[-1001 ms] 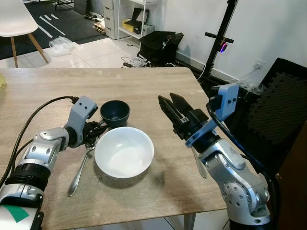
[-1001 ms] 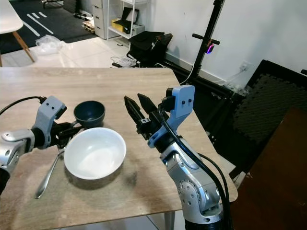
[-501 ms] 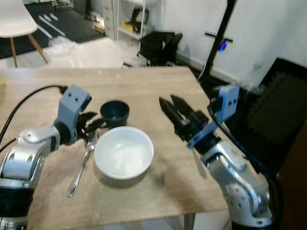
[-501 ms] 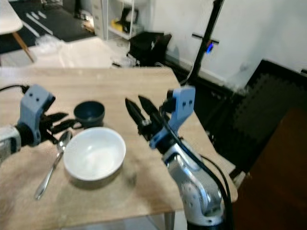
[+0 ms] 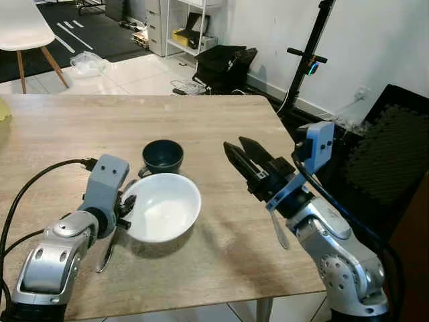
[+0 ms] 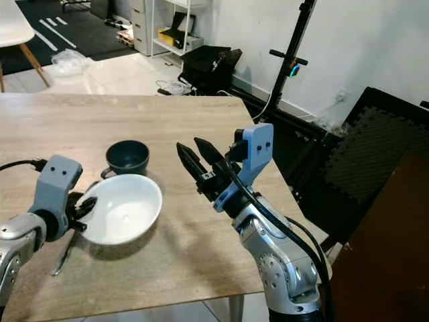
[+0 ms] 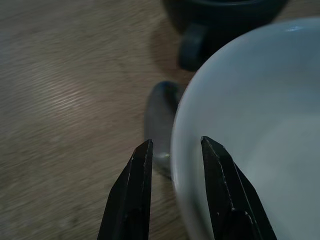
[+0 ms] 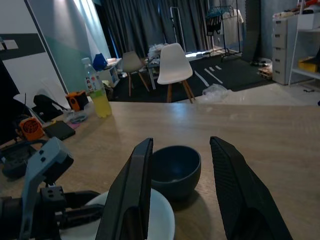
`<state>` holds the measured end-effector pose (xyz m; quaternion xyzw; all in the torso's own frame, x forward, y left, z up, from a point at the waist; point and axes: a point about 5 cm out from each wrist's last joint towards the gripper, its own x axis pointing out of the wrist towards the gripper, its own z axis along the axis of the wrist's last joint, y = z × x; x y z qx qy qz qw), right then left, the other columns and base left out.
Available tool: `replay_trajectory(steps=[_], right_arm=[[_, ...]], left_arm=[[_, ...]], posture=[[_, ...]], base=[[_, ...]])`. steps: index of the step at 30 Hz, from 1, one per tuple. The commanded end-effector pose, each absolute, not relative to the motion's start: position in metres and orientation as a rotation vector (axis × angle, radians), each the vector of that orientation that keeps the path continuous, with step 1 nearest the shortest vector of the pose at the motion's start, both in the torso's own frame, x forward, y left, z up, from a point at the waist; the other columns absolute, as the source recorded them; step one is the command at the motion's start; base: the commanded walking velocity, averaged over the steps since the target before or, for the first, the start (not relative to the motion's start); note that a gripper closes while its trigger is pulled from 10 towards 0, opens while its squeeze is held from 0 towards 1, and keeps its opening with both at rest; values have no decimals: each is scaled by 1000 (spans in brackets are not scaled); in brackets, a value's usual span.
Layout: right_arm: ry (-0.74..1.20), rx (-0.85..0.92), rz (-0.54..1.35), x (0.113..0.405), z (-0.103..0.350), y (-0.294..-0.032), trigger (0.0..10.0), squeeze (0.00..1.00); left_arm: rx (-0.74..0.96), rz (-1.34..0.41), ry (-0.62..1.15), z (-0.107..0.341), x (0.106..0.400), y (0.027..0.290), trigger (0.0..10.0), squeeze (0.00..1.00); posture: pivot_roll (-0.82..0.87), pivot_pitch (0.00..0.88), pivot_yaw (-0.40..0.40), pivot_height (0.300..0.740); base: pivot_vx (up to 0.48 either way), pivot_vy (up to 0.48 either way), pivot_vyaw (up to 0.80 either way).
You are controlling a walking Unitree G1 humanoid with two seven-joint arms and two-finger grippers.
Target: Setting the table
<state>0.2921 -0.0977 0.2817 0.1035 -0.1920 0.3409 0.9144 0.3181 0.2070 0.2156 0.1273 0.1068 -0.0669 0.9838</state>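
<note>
A white bowl [image 5: 164,213] sits on the wooden table [image 5: 221,121], with a dark blue cup [image 5: 163,155] just behind it. My left gripper [image 5: 126,208] is at the bowl's left rim. In the left wrist view it [image 7: 175,142] is open, with one finger outside the rim and the other over the bowl's inside [image 7: 260,130]. A metal spoon [image 6: 64,251] lies under that gripper, beside the bowl, and its scoop [image 7: 160,125] shows between finger and rim. My right gripper [image 5: 234,143] hovers open and empty above the table, right of the bowl, pointing at the cup [image 8: 175,170].
A second grey utensil [image 5: 278,231] lies on the table under my right forearm, near the table's right edge. A drink bottle [image 8: 95,85] and small items stand at the table's left end. A white chair [image 5: 23,33] and a black stand [image 5: 312,60] are on the floor beyond.
My left gripper has moved across from over the spoon to the bowl's left rim, and its fingers have narrowed. The bowl sits slightly further left. The right arm has hardly moved.
</note>
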Motion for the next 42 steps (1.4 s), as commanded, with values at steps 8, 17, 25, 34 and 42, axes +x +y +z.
replay_trajectory(steps=[8, 17, 25, 34, 42], right_arm=[[-390, 216, 653, 286, 277, -107, 10000, 0], [-390, 208, 634, 286, 274, -112, 10000, 0], [-385, 209, 640, 288, 274, -112, 10000, 0], [-387, 214, 654, 289, 275, -109, 10000, 0], [-388, 211, 645, 288, 276, -112, 10000, 0]], left_arm=[[256, -43, 228, 213, 314, 212, 10000, 0], [244, -6, 247, 202, 312, 204, 10000, 0], [253, -57, 72, 228, 315, 194, 10000, 0], [105, -111, 113, 230, 322, 186, 10000, 0], [91, -65, 106, 234, 319, 195, 10000, 0]], posture=[[100, 140, 21, 740], [99, 112, 16, 740], [110, 101, -3, 740], [111, 103, -8, 740], [102, 110, -5, 740]], base=[[0, 0, 0], [0, 0, 0], [0, 0, 0], [0, 0, 0], [0, 0, 0]])
